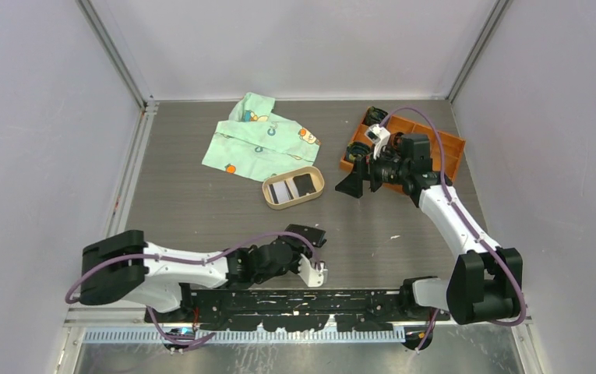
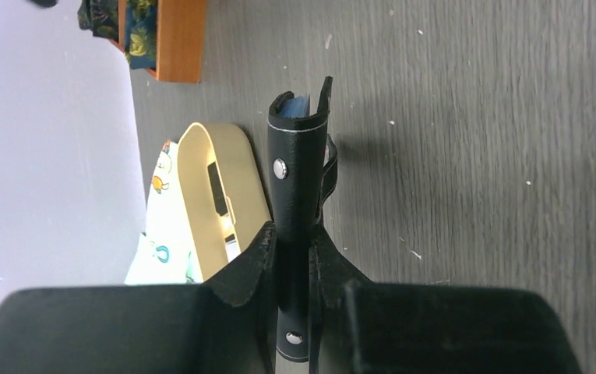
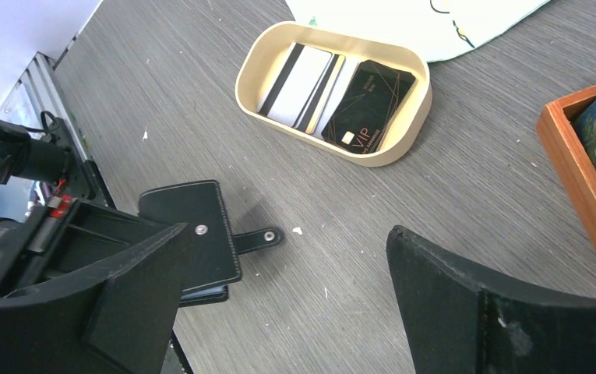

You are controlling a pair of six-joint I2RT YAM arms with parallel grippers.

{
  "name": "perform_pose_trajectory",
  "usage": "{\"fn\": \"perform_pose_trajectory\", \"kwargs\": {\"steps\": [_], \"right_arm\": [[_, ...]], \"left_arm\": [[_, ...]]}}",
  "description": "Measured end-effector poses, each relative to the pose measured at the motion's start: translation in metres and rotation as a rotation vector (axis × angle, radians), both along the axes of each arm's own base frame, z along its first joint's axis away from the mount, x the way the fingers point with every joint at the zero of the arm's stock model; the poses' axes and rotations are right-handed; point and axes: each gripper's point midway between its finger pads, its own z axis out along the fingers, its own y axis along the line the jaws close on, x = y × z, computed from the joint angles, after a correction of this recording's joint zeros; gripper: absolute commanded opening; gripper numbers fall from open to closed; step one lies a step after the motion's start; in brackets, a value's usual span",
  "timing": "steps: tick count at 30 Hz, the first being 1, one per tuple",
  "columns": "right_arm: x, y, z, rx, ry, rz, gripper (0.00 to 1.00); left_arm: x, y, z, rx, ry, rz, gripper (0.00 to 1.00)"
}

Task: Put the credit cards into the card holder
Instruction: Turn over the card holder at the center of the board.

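Note:
The black card holder (image 1: 307,233) is held up over the table's front, with its snap tab (image 3: 259,236) sticking out. My left gripper (image 1: 310,248) is shut on it; in the left wrist view the card holder (image 2: 298,167) stands edge-on between my fingers (image 2: 244,269). The credit cards lie in a tan oval tray (image 1: 267,196): a whitish one with a black stripe (image 3: 298,78) and a black one (image 3: 368,105). My right gripper (image 1: 351,185) is open and empty, hovering just right of the tray; its midpoint (image 3: 287,269) is over bare table.
An orange compartment box (image 1: 450,148) holding dark patterned items stands at the back right, behind my right gripper. A pale green printed cloth (image 1: 259,140) lies behind the tray. Metal frame rails run along the table's sides.

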Motion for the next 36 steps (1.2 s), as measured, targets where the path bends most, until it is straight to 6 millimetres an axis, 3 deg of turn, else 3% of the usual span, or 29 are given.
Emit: {"fn": "perform_pose_trajectory", "kwargs": {"steps": [7,9,11,13,16,22,29,32,36], "right_arm": [[0.001,0.003,-0.002,0.021,0.013,0.015,1.0],[0.001,0.004,-0.003,0.024,0.022,0.019,0.99],[0.001,0.005,-0.005,0.029,0.029,0.026,1.0],[0.0,0.006,-0.007,0.033,0.041,0.034,1.0],[-0.002,0.007,-0.012,0.03,0.061,0.04,0.99],[-0.006,0.011,-0.014,0.013,0.043,0.071,1.0],[-0.021,0.023,-0.024,-0.036,0.013,0.173,0.99],[-0.03,0.029,-0.034,-0.06,0.023,0.234,0.84],[-0.038,0.039,-0.055,-0.079,0.092,0.305,0.58]], "left_arm": [[0.001,-0.008,-0.045,0.186,-0.087,-0.063,0.04],[-0.002,-0.009,-0.059,0.232,-0.098,-0.07,0.29],[-0.006,-0.011,-0.064,0.246,-0.112,-0.072,0.46],[-0.012,-0.012,-0.07,0.251,-0.096,-0.08,0.75],[-0.015,-0.017,-0.061,0.203,-0.077,-0.054,0.87],[-0.027,-0.011,-0.05,0.11,0.072,-0.002,0.96],[-0.047,-0.001,0.014,-0.219,0.297,0.064,1.0],[-0.054,0.013,0.031,-0.401,0.429,0.122,0.96],[-0.048,0.034,0.024,-0.582,0.614,0.219,0.84]]}}
